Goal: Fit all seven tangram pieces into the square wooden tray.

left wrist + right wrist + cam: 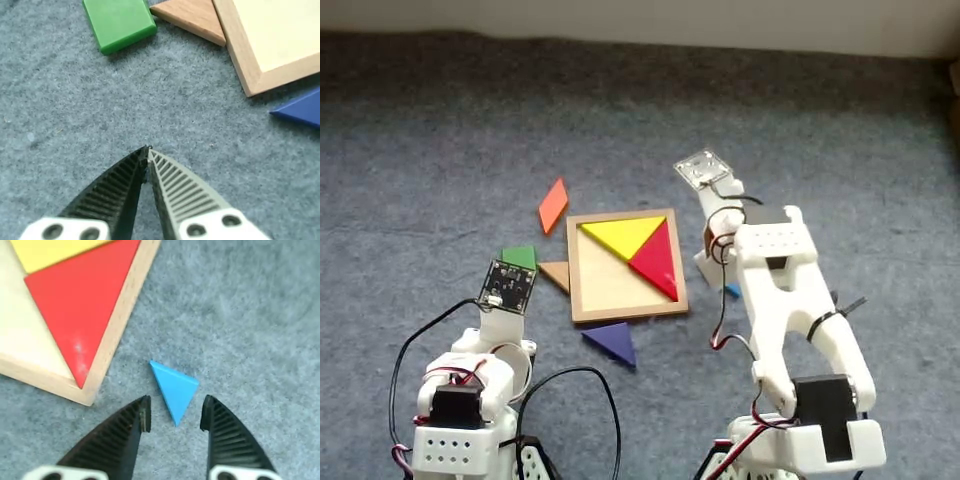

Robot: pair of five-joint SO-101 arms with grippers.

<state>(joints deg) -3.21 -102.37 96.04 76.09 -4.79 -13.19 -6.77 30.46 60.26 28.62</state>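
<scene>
Right gripper (pixel 176 401) straddles light-blue triangle (pixel 174 387) — jaws apart (beside the tray (pixel 126 300))

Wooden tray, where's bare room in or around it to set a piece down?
Inside the tray, the near-left half is bare, bordered by the yellow triangle and red triangle. Carpet beyond the tray's far edge is open. Crowded: the left side, with the orange piece, green piece and tan triangle; the right pincer flanks a light blue triangle.

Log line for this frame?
tray: yellow triangle, red triangle in | right gripper: open at light blue triangle | left gripper: shut, empty
</scene>
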